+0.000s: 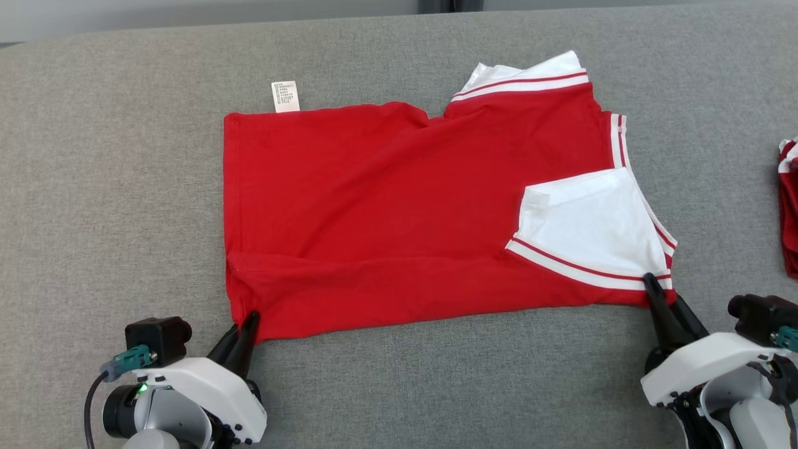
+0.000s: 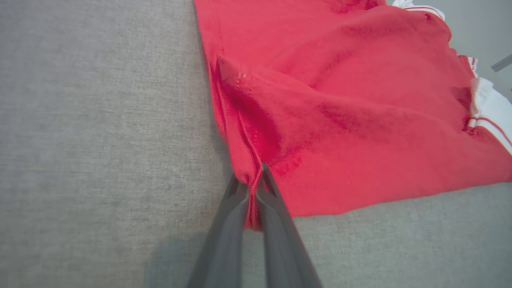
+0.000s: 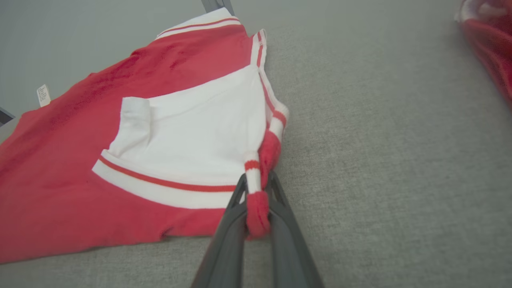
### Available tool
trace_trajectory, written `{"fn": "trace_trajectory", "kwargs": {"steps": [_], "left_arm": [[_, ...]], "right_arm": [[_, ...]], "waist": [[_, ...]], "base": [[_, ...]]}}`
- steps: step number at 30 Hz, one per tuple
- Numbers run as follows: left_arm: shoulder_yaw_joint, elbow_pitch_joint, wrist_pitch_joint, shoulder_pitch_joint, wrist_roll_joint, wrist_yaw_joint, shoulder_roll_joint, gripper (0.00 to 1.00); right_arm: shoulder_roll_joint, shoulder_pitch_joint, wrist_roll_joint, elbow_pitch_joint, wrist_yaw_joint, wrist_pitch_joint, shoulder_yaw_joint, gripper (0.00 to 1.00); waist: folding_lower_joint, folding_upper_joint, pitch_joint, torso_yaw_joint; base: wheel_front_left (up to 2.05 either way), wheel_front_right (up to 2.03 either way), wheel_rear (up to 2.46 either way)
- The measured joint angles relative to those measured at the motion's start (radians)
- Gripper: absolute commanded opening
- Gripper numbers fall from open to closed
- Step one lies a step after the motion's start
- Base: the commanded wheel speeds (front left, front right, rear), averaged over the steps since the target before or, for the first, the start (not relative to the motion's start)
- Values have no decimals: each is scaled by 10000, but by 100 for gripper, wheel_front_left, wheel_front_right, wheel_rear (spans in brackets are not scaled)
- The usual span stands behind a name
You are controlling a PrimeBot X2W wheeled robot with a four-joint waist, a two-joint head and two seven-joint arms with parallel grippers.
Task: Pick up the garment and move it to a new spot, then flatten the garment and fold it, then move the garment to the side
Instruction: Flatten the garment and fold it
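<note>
The garment [image 1: 386, 212] is a red shirt with white, red-striped sleeves, lying flat on the grey surface [image 1: 112, 187] with one white sleeve folded over its right part. My left gripper [image 1: 249, 319] is shut on its near left corner; in the left wrist view [image 2: 254, 180] a pinch of red hem [image 2: 252, 208] sits between the dark fingers. My right gripper [image 1: 651, 282] is shut on its near right corner, and the right wrist view [image 3: 256, 182] shows red and white striped cloth [image 3: 256, 208] clamped between the fingers.
A white care label [image 1: 285, 96] sticks out from the garment's far edge. Another red and white piece of clothing [image 1: 788, 206] lies at the right edge of the grey surface. Bare grey cloth lies in front of and to the left of the garment.
</note>
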Motion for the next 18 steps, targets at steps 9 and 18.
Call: {"fn": "trace_trajectory", "kwargs": {"steps": [9,18], "left_arm": [[125,-1607,309,1337,-176,359,491,0],[240,-2138,554,2383,-479,807,585,0]], "right_arm": [[146,2501,596,-2345,-2,1198,-961,0],[1030,4011,270,-3580,-2,1994,-1611,0]], "waist": [[0,0,-417,161],[-1,0,-721,91]], "base": [[0,0,0],[0,0,0]]}}
